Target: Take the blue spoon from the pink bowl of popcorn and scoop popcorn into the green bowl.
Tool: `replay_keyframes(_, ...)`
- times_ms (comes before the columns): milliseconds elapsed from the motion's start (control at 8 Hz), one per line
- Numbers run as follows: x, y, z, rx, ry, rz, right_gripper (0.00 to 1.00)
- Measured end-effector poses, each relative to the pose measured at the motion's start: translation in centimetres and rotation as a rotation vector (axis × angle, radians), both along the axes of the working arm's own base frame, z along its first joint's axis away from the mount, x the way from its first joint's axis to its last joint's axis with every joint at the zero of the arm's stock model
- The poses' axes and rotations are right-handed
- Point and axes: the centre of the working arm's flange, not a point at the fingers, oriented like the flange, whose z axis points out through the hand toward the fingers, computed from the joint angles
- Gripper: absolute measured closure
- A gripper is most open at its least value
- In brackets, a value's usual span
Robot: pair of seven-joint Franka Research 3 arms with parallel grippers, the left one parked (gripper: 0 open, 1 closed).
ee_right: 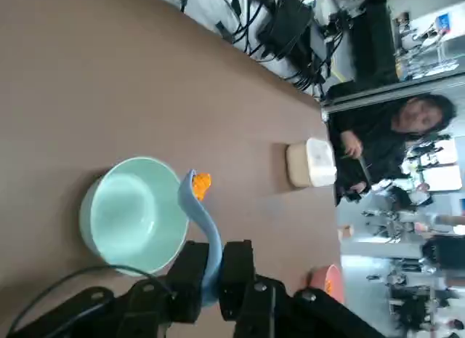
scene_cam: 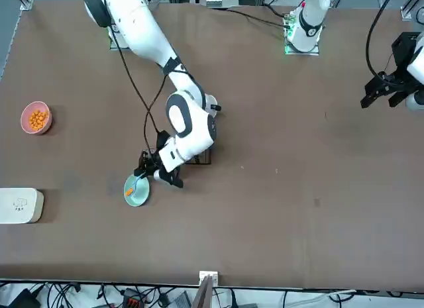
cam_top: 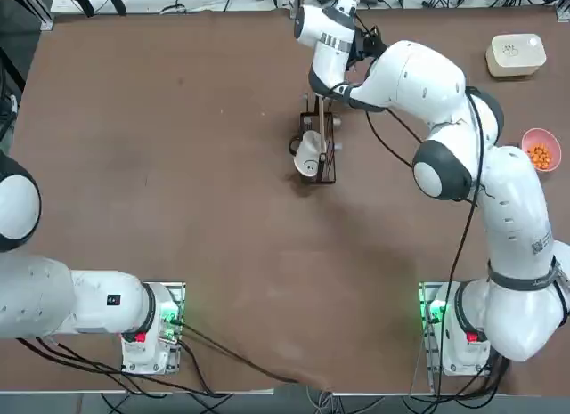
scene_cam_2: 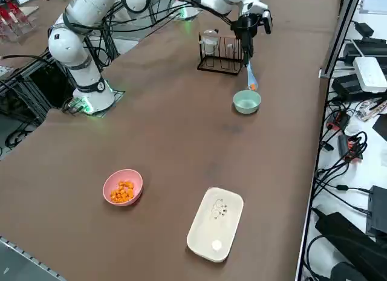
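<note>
Right gripper (ee_right: 211, 269) jaws clamped shut on the handle of the small light-blue plastic spoon (ee_right: 201, 222), whose long axis runs straight out from the jaws to its scoop end, holding a piece of orange popcorn (ee_right: 202, 182) just at the rim of the round pale mint-green bowl (ee_right: 131, 214); bowl looks empty, load sits at the rim not over the middle, so tipping inward comes next; salmon-pink bowl of popcorn (scene_cam_2: 123, 187) sits well apart on the brown counter (scene_cam_2: 181, 154)
</note>
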Motion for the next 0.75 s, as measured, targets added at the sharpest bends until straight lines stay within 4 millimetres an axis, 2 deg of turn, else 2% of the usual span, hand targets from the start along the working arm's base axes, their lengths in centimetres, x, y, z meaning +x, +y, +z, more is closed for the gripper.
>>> replay_keyframes(250, 1.0, -1.4, 2.3, 0.125, 0.022, -0.085, 0.87)
replay_keyframes(750, 3.3, -5.9, 7.4, 0.387, 0.058, -0.224, 0.87)
